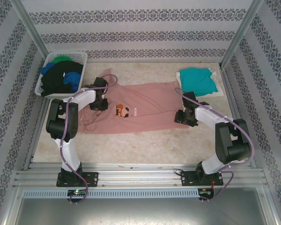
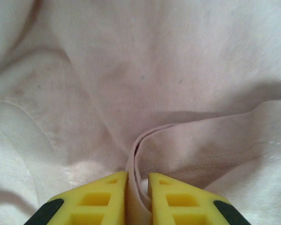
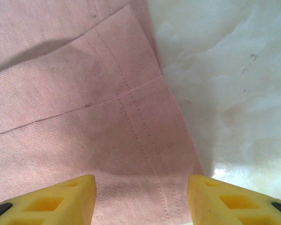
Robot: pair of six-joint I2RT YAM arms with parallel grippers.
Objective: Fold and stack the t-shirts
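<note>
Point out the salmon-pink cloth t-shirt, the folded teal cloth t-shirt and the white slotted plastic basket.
salmon-pink cloth t-shirt (image 1: 154, 101): top external view, plain chest cloth.
folded teal cloth t-shirt (image 1: 196, 78): top external view, upper face.
white slotted plastic basket (image 1: 77, 56): top external view, far wall.

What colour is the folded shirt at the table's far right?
The folded shirt is teal, clearest in the top external view.

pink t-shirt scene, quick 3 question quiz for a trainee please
1. True or false: the left arm's fingers pinch a fold of the pink t-shirt.
2. The teal t-shirt lies: A folded at the far right of the table; B under the pink t-shirt; C between the left arm's fingers.
3. Fill in: the right arm's fingers stand ___ at the pink t-shirt's edge.
Key: 1 true; 2 A; 3 open.
</note>
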